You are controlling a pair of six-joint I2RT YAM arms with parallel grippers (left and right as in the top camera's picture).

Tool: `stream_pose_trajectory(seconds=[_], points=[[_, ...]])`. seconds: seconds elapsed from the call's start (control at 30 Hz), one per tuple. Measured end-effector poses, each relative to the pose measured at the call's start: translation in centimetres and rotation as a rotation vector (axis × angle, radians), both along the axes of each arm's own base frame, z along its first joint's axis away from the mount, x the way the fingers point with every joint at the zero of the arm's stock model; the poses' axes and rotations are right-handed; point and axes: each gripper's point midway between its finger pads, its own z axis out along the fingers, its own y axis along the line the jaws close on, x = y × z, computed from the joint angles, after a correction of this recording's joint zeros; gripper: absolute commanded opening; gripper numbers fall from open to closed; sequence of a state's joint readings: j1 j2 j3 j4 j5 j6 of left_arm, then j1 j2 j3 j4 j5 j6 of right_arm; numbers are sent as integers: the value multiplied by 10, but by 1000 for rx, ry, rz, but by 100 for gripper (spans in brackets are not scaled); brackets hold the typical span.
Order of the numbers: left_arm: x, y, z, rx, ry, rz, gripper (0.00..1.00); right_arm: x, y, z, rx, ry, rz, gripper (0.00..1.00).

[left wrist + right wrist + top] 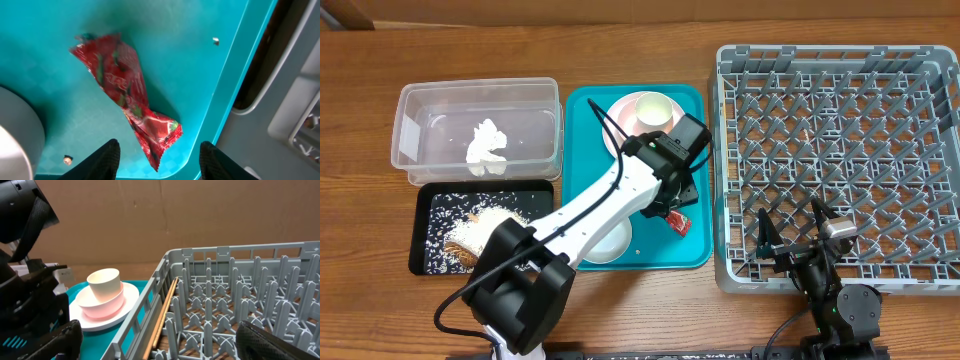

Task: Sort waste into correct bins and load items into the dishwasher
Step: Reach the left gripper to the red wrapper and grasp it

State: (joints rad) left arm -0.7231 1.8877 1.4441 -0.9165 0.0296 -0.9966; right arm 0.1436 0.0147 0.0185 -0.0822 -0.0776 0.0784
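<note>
A small red shiny snack wrapper [125, 90] lies flat on the teal serving tray [60, 75], near its right edge. My left gripper [161, 160] hangs open just above it, and the wrapper's near tip sits between the two fingertips without touching them. From overhead, the wrapper [678, 222] pokes out beside the left gripper [670, 206]. At the tray's far end, a pale plate [102, 320] carries a pink bowl [102, 306] and a cream cup [105, 284]. My right gripper [170, 347] is wide open and empty over the front of the grey dish rack [840, 160].
The clear tub [475, 130] holds a crumpled white tissue [487, 143]. Rice scraps lie in the black tray [430, 200]. A white round dish [610, 243] sits partly under the left arm. A wooden stick [162, 312] lies inside the rack's left wall.
</note>
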Motion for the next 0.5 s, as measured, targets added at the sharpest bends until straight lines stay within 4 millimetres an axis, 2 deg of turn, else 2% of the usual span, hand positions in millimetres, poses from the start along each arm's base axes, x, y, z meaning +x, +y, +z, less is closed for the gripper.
stream_pose_trajectory(seconds=[0.3,0.47,0.5], points=[[-5,-4,-16,78,-22,16,54,0,0,0,0,0,0,100],[-3,0,-33,121,-7,27,53,0,0,0,0,0,-1,100],[-3,1,-38,130,-2,28,50,0,0,0,0,0,0,100]])
